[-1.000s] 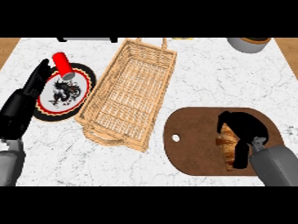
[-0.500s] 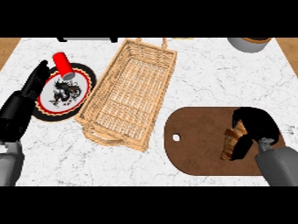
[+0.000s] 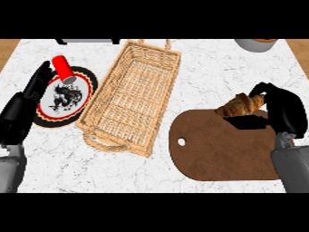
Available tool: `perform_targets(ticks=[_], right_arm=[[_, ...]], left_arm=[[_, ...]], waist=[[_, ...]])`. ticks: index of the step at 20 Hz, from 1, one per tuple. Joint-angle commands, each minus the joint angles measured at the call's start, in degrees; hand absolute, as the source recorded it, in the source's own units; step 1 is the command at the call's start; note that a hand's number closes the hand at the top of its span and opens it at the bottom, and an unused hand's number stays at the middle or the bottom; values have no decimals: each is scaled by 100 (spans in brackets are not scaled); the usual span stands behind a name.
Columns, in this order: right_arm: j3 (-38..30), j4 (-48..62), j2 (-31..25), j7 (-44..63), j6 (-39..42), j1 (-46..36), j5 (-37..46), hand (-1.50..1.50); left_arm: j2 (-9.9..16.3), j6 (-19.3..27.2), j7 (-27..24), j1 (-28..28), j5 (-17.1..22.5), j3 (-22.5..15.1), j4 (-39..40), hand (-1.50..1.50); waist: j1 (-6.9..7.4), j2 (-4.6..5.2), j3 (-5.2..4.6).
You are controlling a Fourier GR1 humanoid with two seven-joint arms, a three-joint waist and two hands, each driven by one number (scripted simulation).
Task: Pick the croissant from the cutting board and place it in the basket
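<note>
A golden-brown croissant point(image 3: 240, 105) hangs a little above the far edge of the brown cutting board point(image 3: 217, 152). My right hand point(image 3: 282, 111) is curled round the croissant's right end and holds it up. The wicker basket point(image 3: 133, 95) lies to the left of the board with nothing in it. At the left edge my left hand point(image 3: 23, 108) rests open, fingers pointing up beside the plate.
A plate point(image 3: 64, 97) with a dark pattern and black-red rim lies left of the basket, with a red cup point(image 3: 64, 69) at its far edge. A grey pot point(image 3: 257, 44) shows at the back right, and a dark appliance edge point(image 3: 89, 41) at the back left.
My right hand has closed on the croissant and lifted it off the board, carrying it up and toward the board's far edge. The left hand stays still.
</note>
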Motion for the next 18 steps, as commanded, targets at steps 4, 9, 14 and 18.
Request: perform_targets(ticks=[4,9,14,18], right_arm=[[-385,-1582,581,-107,-145,-726,-1211,150],[-293,-2083,438,746,750,-1945,-1329,150],[8,-2276,951,1992,1392,-3140,-1560,150],[124,-1596,1250,2572,1666,-4136,-1629,150]], left_arm=[[90,-121,-124,135,52,72,45,0],[-147,53,-197,97,-127,-115,23,0],[-52,-111,56,65,48,3,-76,0],[-30,-99,41,16,-35,2,-47,0]], waist=[[20,-6,-1],[81,22,-4],[128,15,-6],[141,24,-4]])
